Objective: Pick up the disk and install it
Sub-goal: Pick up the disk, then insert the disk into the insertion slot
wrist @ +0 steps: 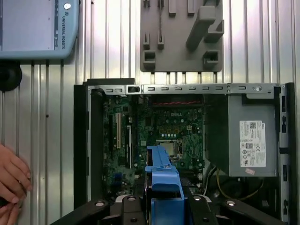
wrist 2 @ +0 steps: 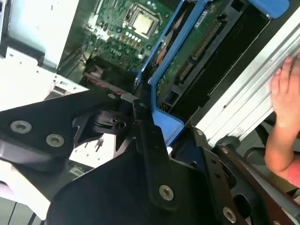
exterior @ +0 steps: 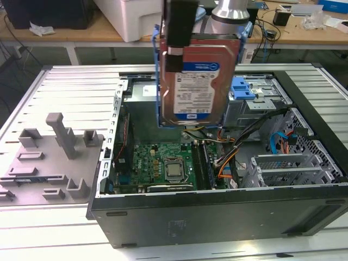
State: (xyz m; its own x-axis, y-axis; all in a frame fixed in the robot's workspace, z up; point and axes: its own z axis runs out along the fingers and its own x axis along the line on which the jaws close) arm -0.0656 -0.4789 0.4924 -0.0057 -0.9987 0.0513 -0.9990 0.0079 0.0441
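Observation:
The disk (exterior: 198,87), a silver hard drive with a white-and-blue label in a blue plastic carrier bracket, hangs upright above the open computer case (exterior: 217,212). My gripper (exterior: 179,51) is shut on its upper part, with one black finger lying over the label side. In the first wrist view the disk's blue bracket (wrist: 164,176) sits edge-on between the gripper's fingers (wrist: 126,206), over the motherboard. The second wrist view shows the disk's green circuit-board underside (wrist 2: 197,51) and the bracket clamped by the gripper (wrist 2: 159,136).
Inside the case lie the motherboard (exterior: 163,163), a grey power supply (wrist: 248,140) and a silver drive cage with a blue clip (exterior: 244,89). A grey fixture plate (exterior: 49,157) lies beside the case. A person's hand (wrist: 11,180) rests on the ribbed table near a teach pendant (wrist: 37,28).

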